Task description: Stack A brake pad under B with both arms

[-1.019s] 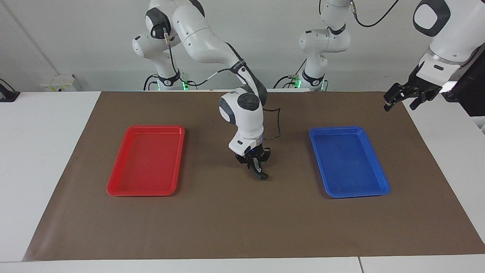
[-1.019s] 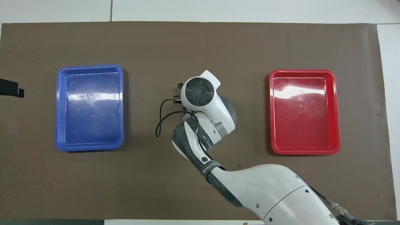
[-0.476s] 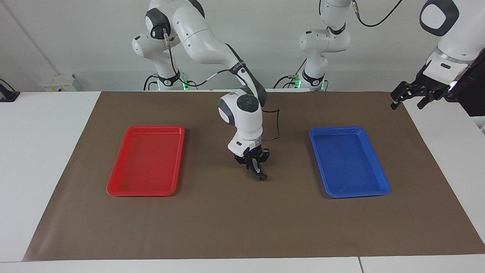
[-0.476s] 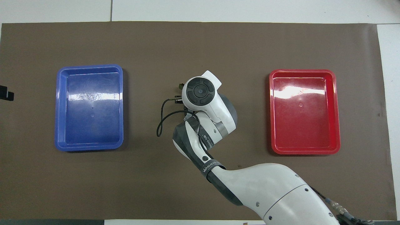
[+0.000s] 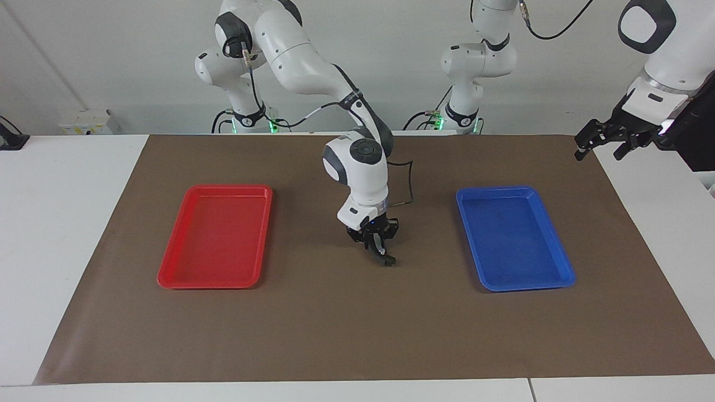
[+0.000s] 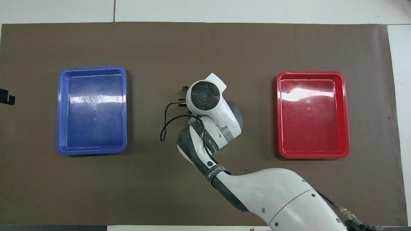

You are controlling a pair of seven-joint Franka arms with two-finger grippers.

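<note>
My right gripper (image 5: 376,244) points down over the middle of the brown mat, between the two trays. It is shut on B (image 5: 384,258), a narrow, curved dark piece with a pale metal glint, which hangs from the fingers with its lower end at or just above the mat. The short grey A brake pad does not show in either view. In the overhead view the right wrist (image 6: 205,94) covers the gripper and B. My left gripper (image 5: 597,151) is open and empty, raised over the mat's edge at the left arm's end; its tip shows in the overhead view (image 6: 6,98).
An empty red tray (image 5: 215,282) lies toward the right arm's end of the mat and an empty blue tray (image 5: 525,286) toward the left arm's end. A black cable (image 6: 163,128) loops off the right wrist.
The left gripper has moved only slightly toward the left arm's end of the table. The right gripper has shifted only slightly over the mat's middle, with the dark piece still in it.
</note>
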